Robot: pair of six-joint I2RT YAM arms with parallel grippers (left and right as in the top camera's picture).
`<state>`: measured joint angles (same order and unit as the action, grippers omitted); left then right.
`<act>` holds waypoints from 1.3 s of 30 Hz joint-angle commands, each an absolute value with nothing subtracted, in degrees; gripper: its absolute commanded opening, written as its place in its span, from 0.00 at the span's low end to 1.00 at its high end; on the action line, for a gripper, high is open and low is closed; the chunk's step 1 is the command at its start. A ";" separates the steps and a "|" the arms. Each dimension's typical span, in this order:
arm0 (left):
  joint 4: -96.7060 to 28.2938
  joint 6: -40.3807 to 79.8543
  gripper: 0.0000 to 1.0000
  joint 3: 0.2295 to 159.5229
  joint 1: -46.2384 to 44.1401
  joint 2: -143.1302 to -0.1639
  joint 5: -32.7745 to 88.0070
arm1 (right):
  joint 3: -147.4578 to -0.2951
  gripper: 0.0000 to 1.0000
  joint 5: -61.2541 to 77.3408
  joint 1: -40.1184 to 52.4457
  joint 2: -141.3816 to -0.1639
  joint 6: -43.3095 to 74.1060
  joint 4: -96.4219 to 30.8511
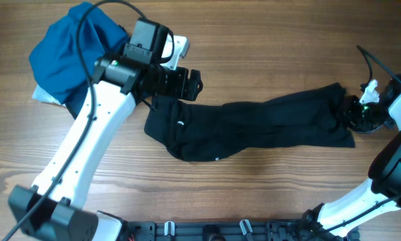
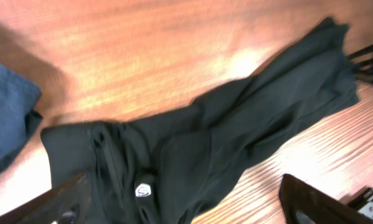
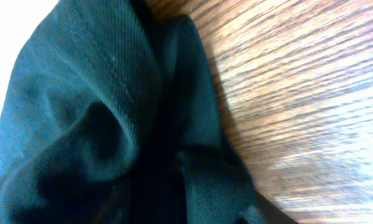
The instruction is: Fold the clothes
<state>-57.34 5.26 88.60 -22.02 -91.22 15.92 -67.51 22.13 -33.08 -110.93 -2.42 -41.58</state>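
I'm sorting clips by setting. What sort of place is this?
Probably a robot lab or test bench, not a home laundry. A white left arm and right arm work at a bare wooden table, with a black shirt stretched between them and a blue bundle beside.

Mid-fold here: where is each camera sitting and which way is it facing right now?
Overhead: above the table, looking straight down on the black shirt and blue bundle; left arm and right arm show, left tool at the shirt's bundle-side end, right tool at the far end.
Left wrist: above the bundle-side end, looking along the shirt; its open fingers frame the bottom corners.
Right wrist: close against the shirt's fabric, table beside it; no tool clearly visible.
Shared: overhead and left wrist both show shirt and bundle.
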 commanded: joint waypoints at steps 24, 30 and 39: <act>-51.83 5.17 1.00 89.52 -21.58 -86.56 15.33 | -72.77 0.04 13.34 -18.06 -90.85 8.12 -60.60; -51.48 5.17 1.00 89.52 -21.58 -86.56 15.33 | -71.40 0.28 13.32 -0.99 -90.85 -0.56 -59.66; -53.25 5.54 1.00 89.49 -21.58 -86.96 15.33 | -71.40 0.65 7.46 -6.39 -90.85 6.24 -56.36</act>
<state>-52.16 5.21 88.68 -22.02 -87.42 15.66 -71.70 10.44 -0.69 -91.22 1.54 -56.80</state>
